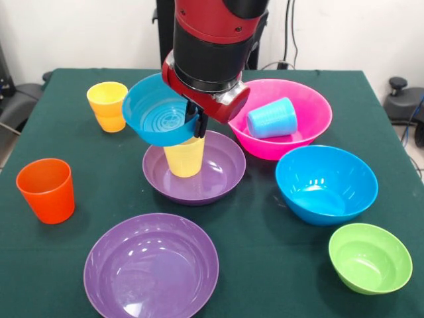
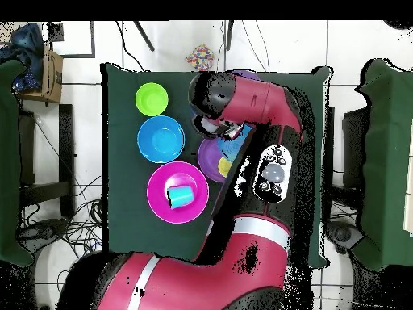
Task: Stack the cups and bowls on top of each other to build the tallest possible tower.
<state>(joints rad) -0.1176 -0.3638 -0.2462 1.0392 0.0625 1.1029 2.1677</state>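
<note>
My gripper (image 1: pixel 197 126) is shut on the rim of the small blue bowl (image 1: pixel 158 111) and holds it tilted, its opening facing the camera. The bowl hangs just above a pale yellow cup (image 1: pixel 184 157) that stands upright in a purple bowl (image 1: pixel 222 173). I cannot tell whether bowl and cup touch. In the overhead view the arm covers most of this; the gripper (image 2: pixel 223 129), purple bowl (image 2: pixel 210 153) and yellow cup (image 2: pixel 225 167) partly show. A second purple bowl (image 1: pixel 151 265) lies at the front.
An orange cup (image 1: pixel 46 190) stands at the left. Two amber-yellow cups (image 1: pixel 108 106) stand nested at the back left. A light blue cup (image 1: pixel 272 119) lies on its side in the pink bowl (image 1: pixel 311 109). A big blue bowl (image 1: pixel 326 183) and a green bowl (image 1: pixel 370 257) sit at the right.
</note>
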